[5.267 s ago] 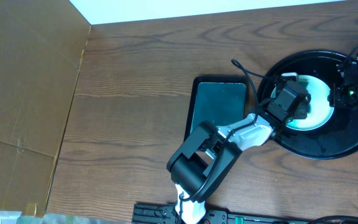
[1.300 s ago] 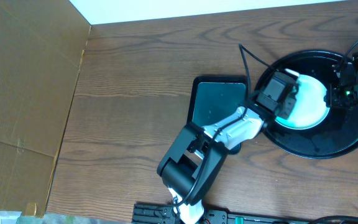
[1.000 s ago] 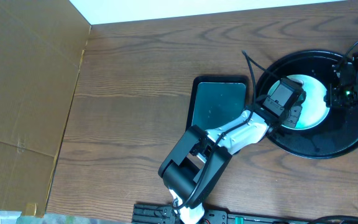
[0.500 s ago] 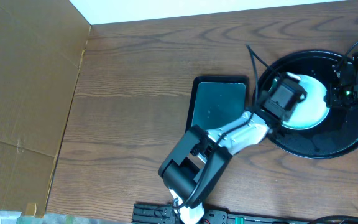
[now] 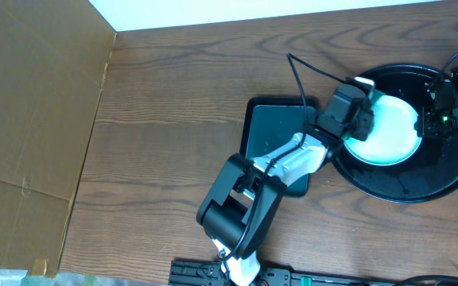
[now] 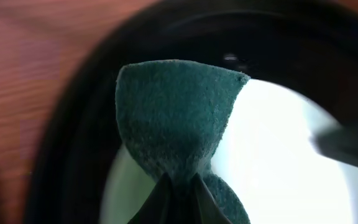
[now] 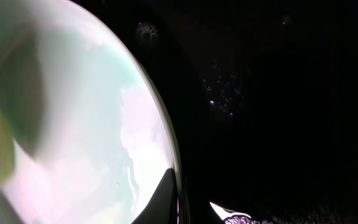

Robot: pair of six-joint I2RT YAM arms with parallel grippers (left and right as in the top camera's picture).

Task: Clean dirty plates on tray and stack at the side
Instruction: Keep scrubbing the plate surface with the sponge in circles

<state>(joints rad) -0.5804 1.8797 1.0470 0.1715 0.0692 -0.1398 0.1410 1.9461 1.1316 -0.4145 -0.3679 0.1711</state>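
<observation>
While the left gripper [image 6: 179, 190] pinches a dark green, rough-textured scouring pad [image 6: 176, 118] with its jaws squeezed tight on the pad's lower corner, the pad stands up over the near edge of the round pale-aqua plate [image 6: 278, 162]. And look at where that plate sits: inside the large round black tray [image 5: 404, 195] with the raised rim, at the right end of the brown wooden table [image 5: 181, 87], lying towards the tray's upper left.

From overhead, the left gripper [image 5: 355, 111] is over the plate's left edge, its arm reaching up from the bottom and crossing the smaller dark rectangular tray [image 5: 277, 131] just left of the round one.

On the other side, the right gripper [image 7: 188, 205] has its jaws closed on the plate's rim, one finger on the pale surface, the other on the black tray side. A flat brown cardboard sheet [image 5: 30, 119] covers the table's left.
</observation>
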